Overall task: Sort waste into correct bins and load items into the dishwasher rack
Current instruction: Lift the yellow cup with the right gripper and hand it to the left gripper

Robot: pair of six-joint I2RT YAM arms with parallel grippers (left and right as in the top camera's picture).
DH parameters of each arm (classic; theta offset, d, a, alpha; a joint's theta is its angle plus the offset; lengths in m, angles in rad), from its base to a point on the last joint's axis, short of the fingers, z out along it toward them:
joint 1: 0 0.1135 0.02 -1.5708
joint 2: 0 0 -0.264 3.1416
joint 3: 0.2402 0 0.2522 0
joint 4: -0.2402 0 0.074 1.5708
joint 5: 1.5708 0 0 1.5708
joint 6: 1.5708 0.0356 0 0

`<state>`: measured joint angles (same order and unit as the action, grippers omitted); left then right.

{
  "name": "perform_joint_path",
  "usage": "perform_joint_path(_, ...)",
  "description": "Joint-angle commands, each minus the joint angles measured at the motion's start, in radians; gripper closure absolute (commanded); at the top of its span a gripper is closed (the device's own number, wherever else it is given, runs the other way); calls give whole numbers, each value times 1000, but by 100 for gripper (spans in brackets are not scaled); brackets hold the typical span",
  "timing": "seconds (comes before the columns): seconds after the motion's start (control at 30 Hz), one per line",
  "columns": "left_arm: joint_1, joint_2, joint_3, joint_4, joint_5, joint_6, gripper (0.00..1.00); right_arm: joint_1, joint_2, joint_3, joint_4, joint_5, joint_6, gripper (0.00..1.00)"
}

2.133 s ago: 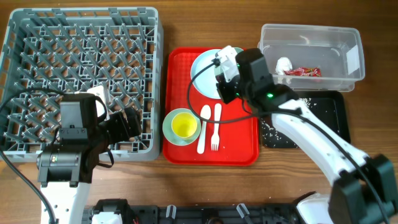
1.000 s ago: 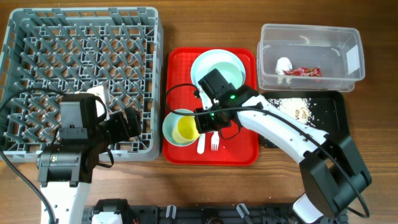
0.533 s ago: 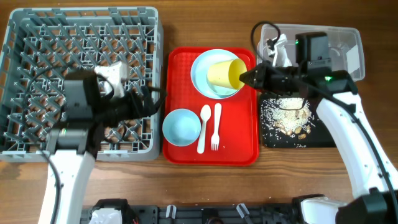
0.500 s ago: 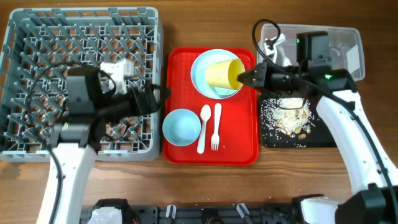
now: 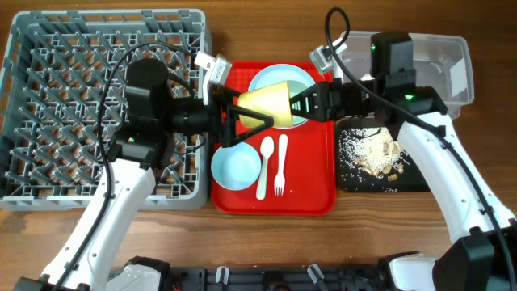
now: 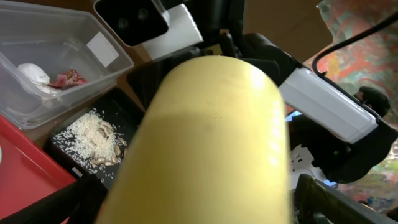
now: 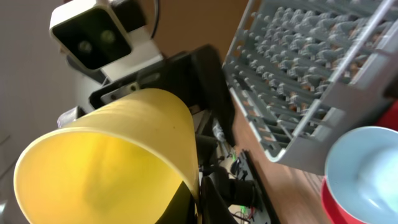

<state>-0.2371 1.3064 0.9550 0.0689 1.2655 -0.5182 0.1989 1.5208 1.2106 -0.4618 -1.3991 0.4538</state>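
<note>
Obs., left to right: dishwasher rack [image 5: 105,15] looks empty, peg lattice upright, with the left arm and its cable lying across its right-hand cells. Left gripper [image 5: 249,121] reaches out over the red tray [image 5: 311,190], fingers spread wide. The left wrist view shows one dark finger on each side of the yellow bowl [image 5: 271,101], straddling its base end; contact cannot be confirmed. The bowl hangs in the air on its side above the plate [image 5: 275,77], mouth towards the right arm. Right gripper [image 5: 311,101] is pinched on the bowl's rim, one finger reaching into the mouth in the right wrist view. Judgement: thin moulded plastic, so light, stiff and smooth. The tapered wall could squirt out of a squeeze near the base, so a hold across the narrow end, or on the rim, seems safer. It is unlikely to break if dropped, but it would land on the plate. Below on the red tray lie a pale blue bowl [image 5: 237,166], a white spoon [image 5: 265,166] and a fork [image 5: 281,166], well clear of the handover. In the way: the rack's near wall and pegs, and both arms crowded around one small bowl. Far right: clear tub [image 5: 448,61] holds a napkin [image 6: 31,73] and a red wrapper [image 6: 68,79]. The black tray [image 5: 428,174] holds rice scraps [image 5: 371,153].
</note>
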Motion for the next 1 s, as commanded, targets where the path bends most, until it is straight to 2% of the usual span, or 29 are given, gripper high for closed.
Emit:
perform_joint_path(0.0,-3,3,13,16,-21,-15,0,28,8,5,25,-61,21,96)
perform_joint_path(0.1,-3,3,13,26,-26,-14,5,33,8,5,23,-61,21,96)
perform_joint_path(0.23,1,3,13,29,-60,-14,5,33,8,5,-11,-7,32,96)
perform_joint_path(0.27,1,3,13,29,-60,-14,8,33,8,5,-10,-8,32,96)
perform_joint_path(0.33,1,3,13,29,-60,-14,20,33,8,5,-10,-7,33,96)
perform_joint_path(0.6,1,3,13,27,-60,-14,34,33,8,5,-10,42,46,95)
perform_joint_path(0.67,1,3,13,17,-60,-13,38,33,8,5,-8,42,46,81)
perform_joint_path(0.77,1,3,13,1,-95,-6,43,33,8,5,-6,41,46,67)
perform_joint_path(0.87,7,3,13,-109,-196,55,52,33,8,5,-6,47,47,65)
perform_joint_path(0.97,64,3,13,-210,-274,70,65,33,8,5,-20,209,46,64)
